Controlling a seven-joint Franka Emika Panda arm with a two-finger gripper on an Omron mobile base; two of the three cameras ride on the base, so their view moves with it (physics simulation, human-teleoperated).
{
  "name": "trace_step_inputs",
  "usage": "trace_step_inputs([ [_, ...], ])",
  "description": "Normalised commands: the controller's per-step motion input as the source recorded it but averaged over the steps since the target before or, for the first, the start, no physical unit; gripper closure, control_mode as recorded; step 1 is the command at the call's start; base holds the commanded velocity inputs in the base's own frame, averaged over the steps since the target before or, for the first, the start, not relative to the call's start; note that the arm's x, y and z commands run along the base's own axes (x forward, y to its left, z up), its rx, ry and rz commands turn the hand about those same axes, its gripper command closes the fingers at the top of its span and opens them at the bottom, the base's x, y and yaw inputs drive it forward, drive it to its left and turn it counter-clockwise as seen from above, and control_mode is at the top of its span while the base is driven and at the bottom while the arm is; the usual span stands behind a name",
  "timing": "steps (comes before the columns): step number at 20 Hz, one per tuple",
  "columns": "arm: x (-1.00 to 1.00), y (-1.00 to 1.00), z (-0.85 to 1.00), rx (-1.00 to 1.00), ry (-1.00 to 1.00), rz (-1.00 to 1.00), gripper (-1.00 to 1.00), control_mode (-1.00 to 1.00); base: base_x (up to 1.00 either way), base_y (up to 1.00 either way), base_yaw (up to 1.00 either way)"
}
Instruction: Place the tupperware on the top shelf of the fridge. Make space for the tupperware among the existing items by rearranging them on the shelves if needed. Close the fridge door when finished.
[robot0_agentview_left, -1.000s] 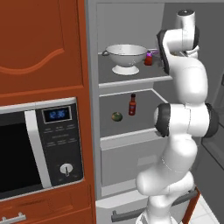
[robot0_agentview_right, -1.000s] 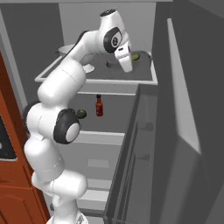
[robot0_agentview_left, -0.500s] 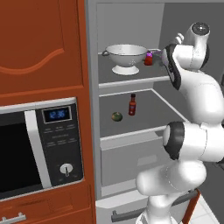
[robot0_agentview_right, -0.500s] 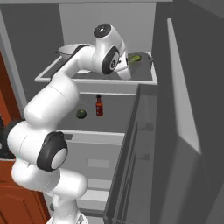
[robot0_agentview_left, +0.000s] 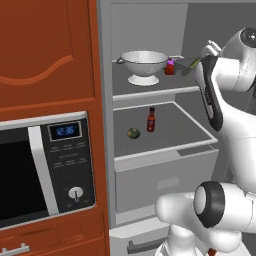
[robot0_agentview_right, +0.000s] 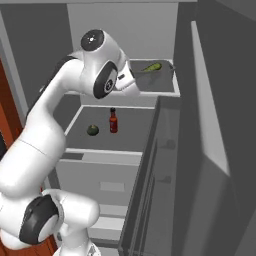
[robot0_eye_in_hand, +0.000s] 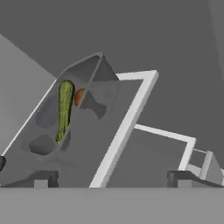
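1. Tupperware (robot0_agentview_left: 189, 65) in the left base view: grey box at the right end of the top shelf (robot0_agentview_left: 150, 90) in the fridge (robot0_agentview_left: 145, 30), green food showing, mostly behind the arm. Colander (robot0_agentview_left: 144, 65) sits left of it on that shelf, red fruit (robot0_agentview_left: 170, 69) between them. Lower shelf (robot0_agentview_left: 170, 127) holds a sauce bottle (robot0_agentview_left: 151, 119) upright and a greenish fruit (robot0_agentview_left: 133, 133) just left of it. Microwave (robot0_agentview_left: 45, 170) is set in the orange cabinet on the left. Gripper is hidden behind the wrist, state unclear from this side.
2. Right base view: tupperware (robot0_agentview_right: 155, 75) rests on the top shelf (robot0_agentview_right: 167, 94), near its right back corner, green food inside. Wrist is just left of it, apart. Bottle (robot0_agentview_right: 113, 121) and greenish fruit (robot0_agentview_right: 92, 130) stand on the shelf below. Fridge door (robot0_agentview_right: 200, 165) stands open at right, racks on its inner face.
3. Hand view: tupperware (robot0_eye_in_hand: 81, 118) lies on the shelf, a long green piece and an orange bit inside. Gripper (robot0_eye_in_hand: 111, 177) is spread wide, fingers (robot0_eye_in_hand: 41, 178) low in frame, nothing between them.
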Motion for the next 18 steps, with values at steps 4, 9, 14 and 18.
trace_step_inputs([
  [4,-1.00,1.00,-0.02,-0.32,0.12,0.30,-1.00,-1.00,0.00,0.00,0.00],
  [9,-1.00,0.67,-0.39,-0.27,0.07,0.54,-1.00,-1.00,0.00,0.00,0.00],
  [14,-0.91,0.69,-0.75,-0.26,0.11,0.59,-1.00,-1.00,0.00,0.00,0.00],
  [18,-0.64,0.48,-0.51,-0.33,0.16,0.38,-1.00,-1.00,0.00,0.00,0.00],
])
